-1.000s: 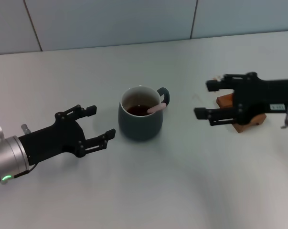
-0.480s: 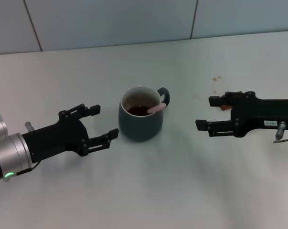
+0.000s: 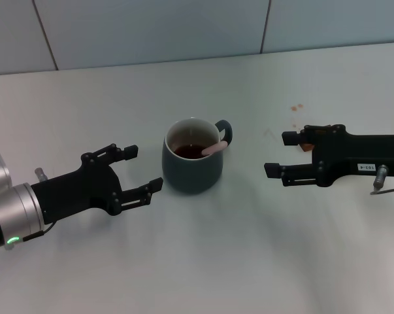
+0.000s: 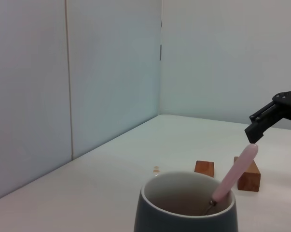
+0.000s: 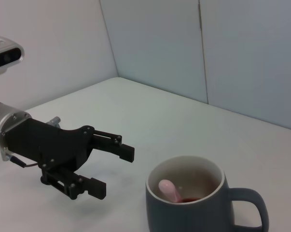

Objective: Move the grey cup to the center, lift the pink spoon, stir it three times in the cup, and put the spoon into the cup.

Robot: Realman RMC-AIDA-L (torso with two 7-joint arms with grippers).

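Note:
The grey cup (image 3: pixel 192 163) stands at the middle of the table with dark liquid inside. It also shows in the left wrist view (image 4: pixel 186 207) and the right wrist view (image 5: pixel 193 203). The pink spoon (image 3: pixel 214 148) rests in the cup, its handle leaning on the rim by the cup's handle; it shows too in the left wrist view (image 4: pixel 234 176) and the right wrist view (image 5: pixel 170 190). My left gripper (image 3: pixel 142 171) is open and empty just left of the cup. My right gripper (image 3: pixel 279 154) is open and empty to the cup's right, apart from it.
Brown wooden blocks (image 4: pixel 246 176) lie on the table behind the right gripper, mostly hidden by it in the head view (image 3: pixel 306 147). Small brown stains (image 3: pixel 296 107) mark the table at the right. A tiled wall (image 3: pixel 183 26) runs along the back.
The right gripper has lowered and shifted slightly toward the cup, covering most of the wooden blocks. The left gripper has crept a little toward the cup. Cup and spoon have not moved.

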